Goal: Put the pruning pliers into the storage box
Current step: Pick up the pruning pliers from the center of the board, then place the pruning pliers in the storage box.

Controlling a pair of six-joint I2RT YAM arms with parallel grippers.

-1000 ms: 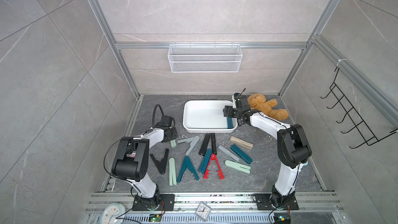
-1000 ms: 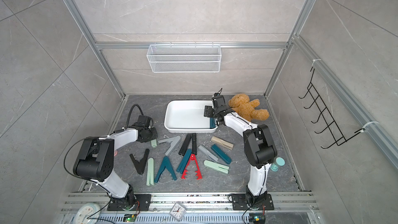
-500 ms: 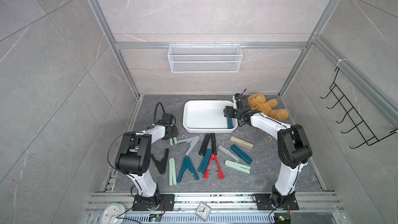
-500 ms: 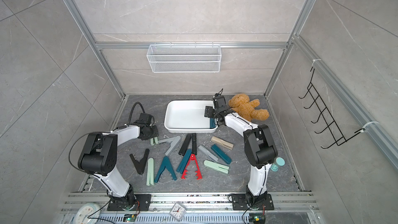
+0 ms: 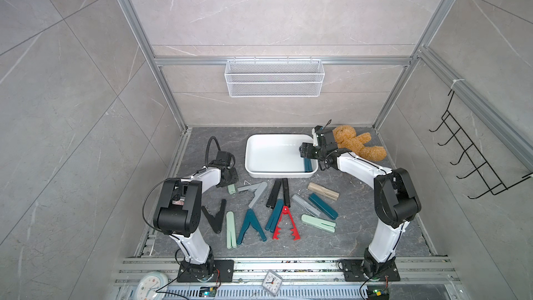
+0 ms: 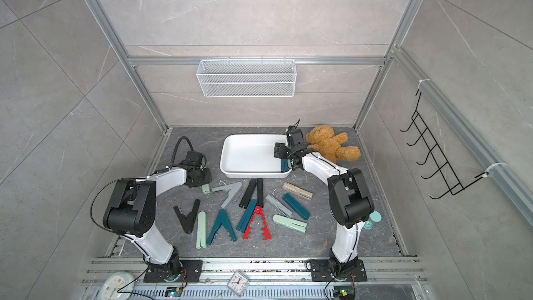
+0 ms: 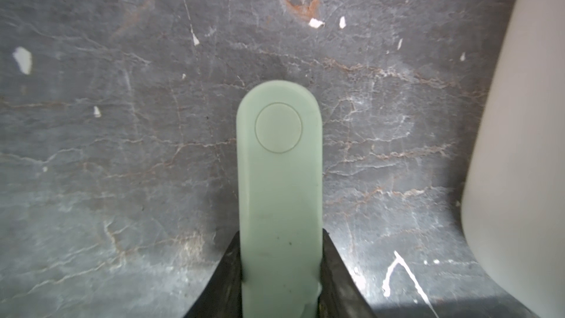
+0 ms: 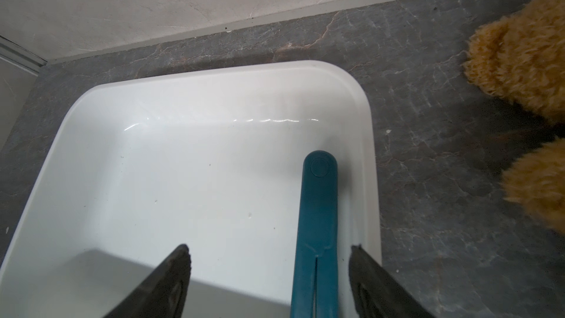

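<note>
Narrowly parted, the left claw (image 7: 280, 237) pinches the mint green pliers (image 7: 279, 163) by both flanks, their round hinge end jutting out over the dark bench (image 7: 122, 148); whether they are lifted or resting, I cannot tell. Loose pliers (image 5: 250, 217) lie scattered on the bench in front of the storage box (image 5: 268, 154). Over the box's right end the right claw (image 8: 269, 249) gapes wide, gripping nothing. The dark teal pliers (image 8: 318, 209) lie inside the box between its fingers, touching neither. A teddy bear (image 5: 346, 139) sits just beyond.
</note>
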